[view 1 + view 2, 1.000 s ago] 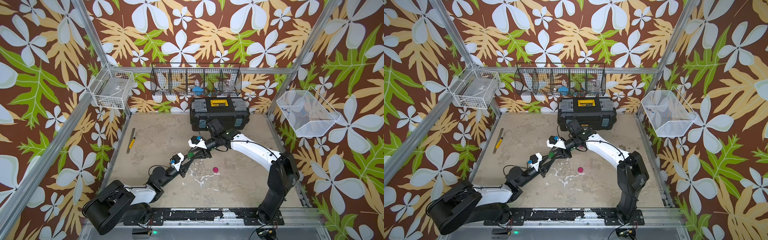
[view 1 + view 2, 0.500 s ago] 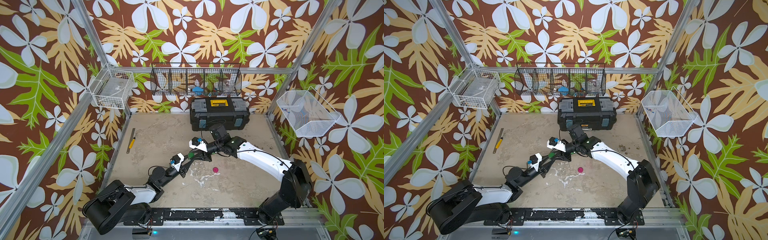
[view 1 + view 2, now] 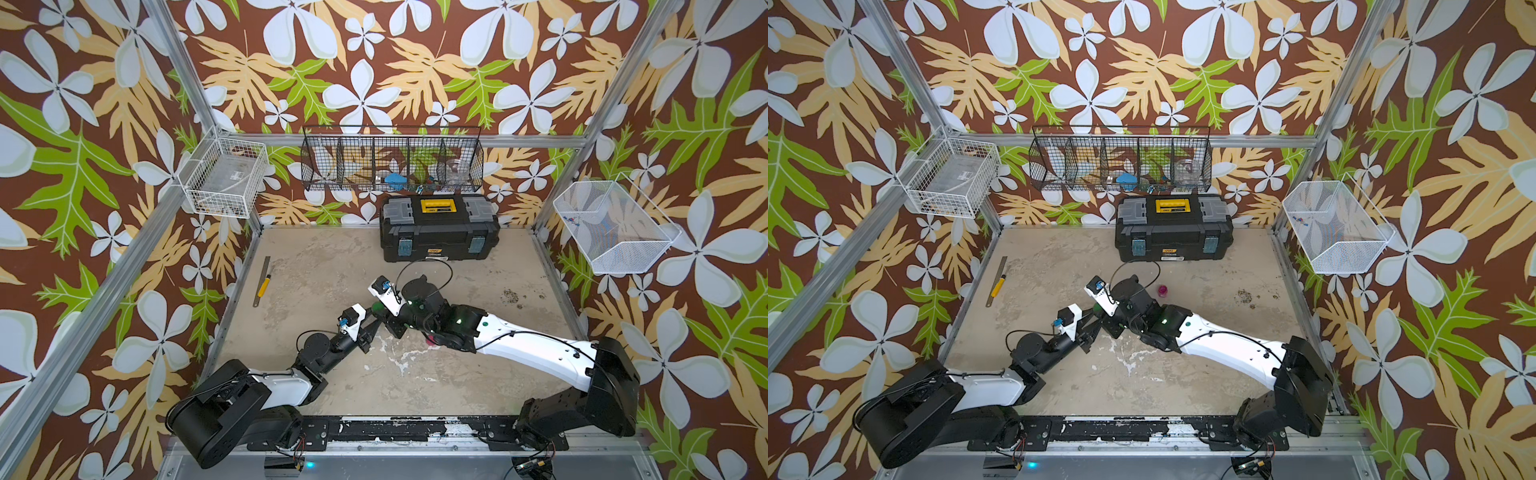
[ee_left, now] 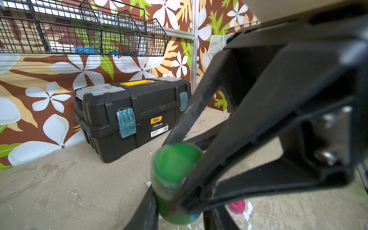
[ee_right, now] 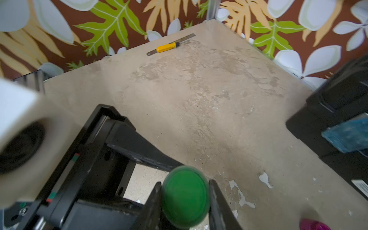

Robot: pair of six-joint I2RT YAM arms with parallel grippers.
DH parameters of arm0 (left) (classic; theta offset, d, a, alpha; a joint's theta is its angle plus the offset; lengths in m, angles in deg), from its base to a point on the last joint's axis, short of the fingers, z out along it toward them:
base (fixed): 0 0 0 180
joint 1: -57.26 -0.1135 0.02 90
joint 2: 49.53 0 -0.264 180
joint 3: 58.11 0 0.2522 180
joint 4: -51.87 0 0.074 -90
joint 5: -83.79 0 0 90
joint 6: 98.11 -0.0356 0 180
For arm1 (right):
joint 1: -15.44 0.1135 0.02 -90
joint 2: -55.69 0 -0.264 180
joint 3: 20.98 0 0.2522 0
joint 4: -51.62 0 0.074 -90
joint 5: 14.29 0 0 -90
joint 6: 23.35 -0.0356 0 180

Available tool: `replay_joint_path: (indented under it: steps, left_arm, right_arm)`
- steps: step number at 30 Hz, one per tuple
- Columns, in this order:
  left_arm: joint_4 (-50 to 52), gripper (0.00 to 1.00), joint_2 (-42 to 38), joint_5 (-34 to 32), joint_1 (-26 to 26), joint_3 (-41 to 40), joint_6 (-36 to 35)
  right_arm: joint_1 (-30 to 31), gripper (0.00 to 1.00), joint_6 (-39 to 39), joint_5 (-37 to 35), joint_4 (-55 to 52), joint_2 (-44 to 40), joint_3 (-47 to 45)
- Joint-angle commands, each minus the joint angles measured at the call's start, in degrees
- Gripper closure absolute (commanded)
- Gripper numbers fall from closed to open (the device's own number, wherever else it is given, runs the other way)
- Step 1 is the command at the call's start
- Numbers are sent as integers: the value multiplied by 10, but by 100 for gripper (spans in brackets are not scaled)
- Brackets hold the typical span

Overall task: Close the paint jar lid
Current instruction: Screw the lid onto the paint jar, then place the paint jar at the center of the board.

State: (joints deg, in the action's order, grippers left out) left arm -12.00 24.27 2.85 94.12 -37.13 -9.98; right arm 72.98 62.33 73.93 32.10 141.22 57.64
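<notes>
A small green paint jar (image 4: 171, 213) is held well above the table near its middle, and my left gripper (image 4: 177, 211) is shut on its body. The green lid (image 5: 185, 196) sits on top of the jar. My right gripper (image 5: 185, 197) is shut on the lid, one finger on each side of its rim. In both top views the two grippers meet tip to tip, left gripper (image 3: 373, 327) and right gripper (image 3: 380, 312), with only a green spot of the lid (image 3: 1097, 308) showing between them.
A black toolbox (image 3: 438, 232) stands at the back of the table. A steel ruler and a yellow-handled tool (image 3: 262, 282) lie at the left edge. A small pink jar (image 3: 1162, 289) stands behind the right wrist, and a pink lid (image 4: 237, 206) lies on the table below it.
The right arm's elbow and shoulder have swung out to the right and lower, while its gripper has stayed on the green lid. The left arm has not moved.
</notes>
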Motion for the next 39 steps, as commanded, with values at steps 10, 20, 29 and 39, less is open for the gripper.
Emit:
replay_joint_path:
  steps: [10,20,29,39]
  left_arm:
    - [0,88,-1,7,0,2,-7]
    - [0,46,-1,0,0,2,-7]
    - [0,4,-14,-23,0,-7,-5]
    - [22,0,-49,-55,1,-17,-15]
  right_arm:
    - [30,98,-78,-87,88,-16,-22]
    - [20,100,-51,-60,74,-39,-31]
    - [-92,100,-55,-26,152,-33,-69]
    - [-139,100,-67,-16,300,129,-90]
